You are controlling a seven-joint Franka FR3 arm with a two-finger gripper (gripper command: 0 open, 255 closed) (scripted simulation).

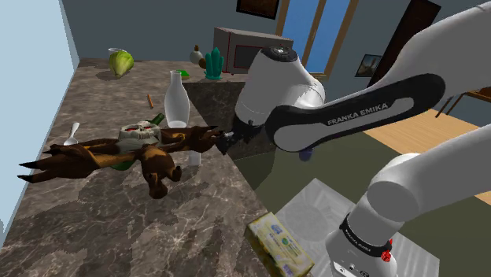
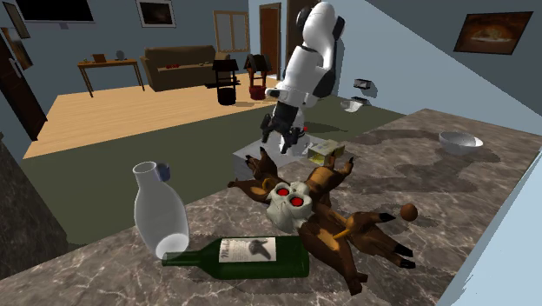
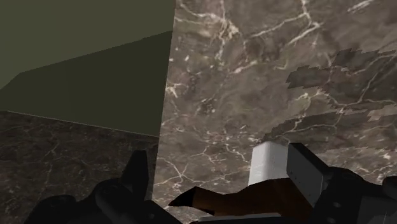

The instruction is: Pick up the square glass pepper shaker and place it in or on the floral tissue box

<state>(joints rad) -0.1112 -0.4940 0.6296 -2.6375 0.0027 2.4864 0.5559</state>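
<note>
Lining up the grasp: the released pincer (image 3: 219,168), spread wide, straddles the pale square pepper shaker (image 3: 267,164) standing off-centre on the marble bench (image 3: 254,63). Next, likely: centre, clench, then lift toward the floral tissue box (image 1: 281,245).

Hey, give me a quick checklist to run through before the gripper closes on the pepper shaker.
1. The gripper is open: ok, fingers stand apart.
2. The shaker is between the fingers: ok, though off-centre, close beside one finger.
3. The shaker is upright: ok.
4. The brown creature figure is clear of the closing path: cannot tell; a limb lies right by the shaker.
5. The tissue box has a free top: ok.
</note>
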